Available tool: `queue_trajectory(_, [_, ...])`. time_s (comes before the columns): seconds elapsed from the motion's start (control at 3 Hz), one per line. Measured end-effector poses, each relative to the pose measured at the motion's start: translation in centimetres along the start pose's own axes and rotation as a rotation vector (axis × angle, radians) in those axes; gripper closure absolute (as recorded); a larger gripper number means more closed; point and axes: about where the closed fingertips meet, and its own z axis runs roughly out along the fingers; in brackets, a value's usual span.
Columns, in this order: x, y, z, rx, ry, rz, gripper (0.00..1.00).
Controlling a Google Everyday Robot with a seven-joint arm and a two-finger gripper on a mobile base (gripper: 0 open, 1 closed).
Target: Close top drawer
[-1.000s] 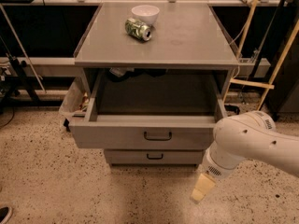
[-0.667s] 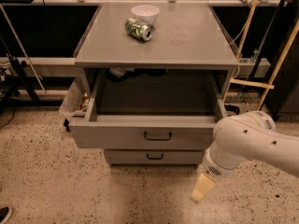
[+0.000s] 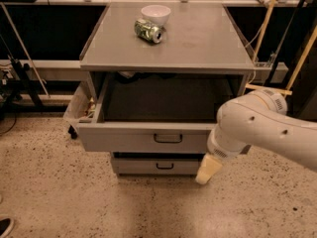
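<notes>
The top drawer point(image 3: 148, 139) of the grey cabinet stands pulled out, its deep box empty and its flat front with the small black loop handle point(image 3: 168, 138) facing me. My gripper point(image 3: 207, 170) hangs from the white arm point(image 3: 257, 128) at the drawer's front right, just below the right end of the drawer front and in front of the lower drawer. Only its beige tip shows. It holds nothing that I can see.
A lower grey drawer point(image 3: 157, 165) with the same handle sits shut below. A white bowl point(image 3: 155, 14) and a green can point(image 3: 148, 30) lying on its side rest on the cabinet top point(image 3: 198, 43). A bin point(image 3: 79, 105) stands at the cabinet's left. The floor is speckled.
My arm and gripper have risen and shifted slightly left, toward the right end of the drawer front. The drawer has slid in a little.
</notes>
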Motion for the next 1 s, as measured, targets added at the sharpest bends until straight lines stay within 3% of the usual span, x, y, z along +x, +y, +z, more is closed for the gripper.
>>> queue_trajectory(0.33, [-3.9, -3.5, -4.0, 0.079, -0.015, -0.023, 0.0])
queue_trajectory(0.67, [-7.2, -5.5, -6.6, 0.119, -0.059, -0.032, 0.0])
queue_trajectory(1.0, [-7.1, -5.6, -6.6, 0.12, -0.06, -0.03, 0.0])
